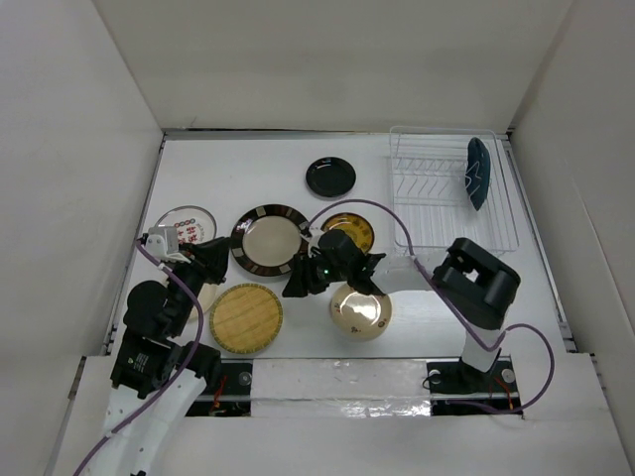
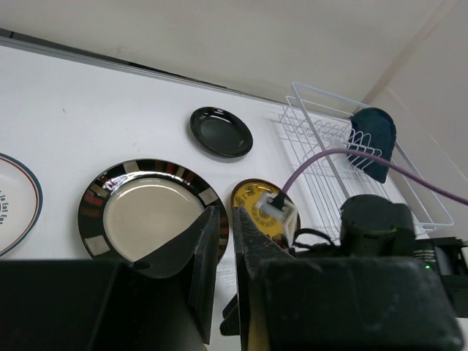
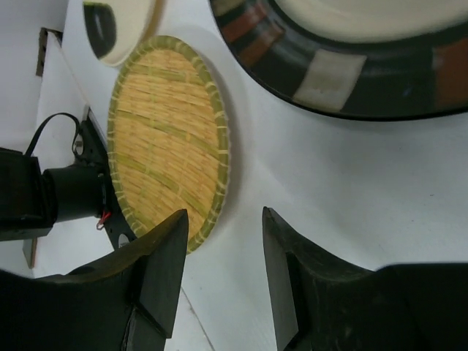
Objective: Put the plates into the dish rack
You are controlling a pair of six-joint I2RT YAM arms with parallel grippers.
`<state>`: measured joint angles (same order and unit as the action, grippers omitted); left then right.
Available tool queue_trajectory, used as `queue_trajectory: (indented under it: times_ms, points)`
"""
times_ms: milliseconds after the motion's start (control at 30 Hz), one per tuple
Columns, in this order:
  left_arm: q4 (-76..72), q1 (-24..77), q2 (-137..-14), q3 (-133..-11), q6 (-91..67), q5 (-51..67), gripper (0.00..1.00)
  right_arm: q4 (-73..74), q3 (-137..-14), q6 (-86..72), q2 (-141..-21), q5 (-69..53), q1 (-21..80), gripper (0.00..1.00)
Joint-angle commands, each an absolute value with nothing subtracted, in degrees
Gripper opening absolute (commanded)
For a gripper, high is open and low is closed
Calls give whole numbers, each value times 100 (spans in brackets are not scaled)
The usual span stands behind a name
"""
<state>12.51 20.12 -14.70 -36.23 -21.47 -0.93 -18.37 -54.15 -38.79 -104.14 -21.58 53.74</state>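
The white wire dish rack [image 1: 437, 220] stands at the back right with a teal-blue plate [image 1: 478, 172] upright in it. Flat on the table lie a glossy black plate [image 1: 330, 177], a cream plate with a brown striped rim [image 1: 269, 239], a yellow-patterned plate [image 1: 349, 230], a cream plate [image 1: 361, 311], a tan woven-look plate [image 1: 245, 317] and a white plate with red marks [image 1: 185, 225]. My right gripper [image 3: 223, 219] is open and empty, low over bare table between the woven plate [image 3: 168, 139] and the striped plate [image 3: 351, 66]. My left gripper [image 2: 227, 216] is shut and empty, near the striped plate [image 2: 146, 212].
White walls close in the table on the left, back and right. My right arm [image 1: 476, 283] reaches leftwards across the front of the rack. A purple cable [image 1: 377, 213] loops over the yellow plate. Another cream dish [image 1: 205, 295] lies partly under my left gripper.
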Motion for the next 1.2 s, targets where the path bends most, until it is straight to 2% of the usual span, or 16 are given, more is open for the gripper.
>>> queue_trajectory:
  times_ms: [0, 300, 400, 500, 533, 633, 833, 967, 1167]
  points:
    - [1037, 1978, -1441, -3683, -2162, -141, 11, -2619, -5396, -4517, -10792, -2417, 5432, 51]
    - [984, 1978, -1310, -3665, -2109, -35, 13, -2566, -5756, -4641, -11319, -2522, 5739, 50]
    - [984, 1978, -1318, -3674, -2092, 87, 13, -2593, -5862, -4728, -11486, -2522, 5810, 45]
    - [967, 1978, -1292, -3674, -2066, 176, 13, -2777, -5862, -4878, -11584, -2566, 5810, 34]
    - [958, 1978, -1257, -3674, -2057, 193, 13, -2812, -5854, -4913, -11601, -2558, 5810, 16]
    - [958, 1978, -1196, -3674, -2057, 185, 13, -2883, -5766, -4870, -11314, -2444, 5862, 0]
    - [976, 1978, -1046, -3683, -2065, 106, 13, -2156, -5678, -4036, -10180, -1864, 5862, 0]
    - [967, 1978, -958, -3683, -2057, 158, 14, -1391, -5739, -3350, -9020, -1162, 5468, 0]
    - [923, 1978, -668, -3665, -1995, 272, 16, -344, -6081, -2349, -7375, 937, 3782, 0]
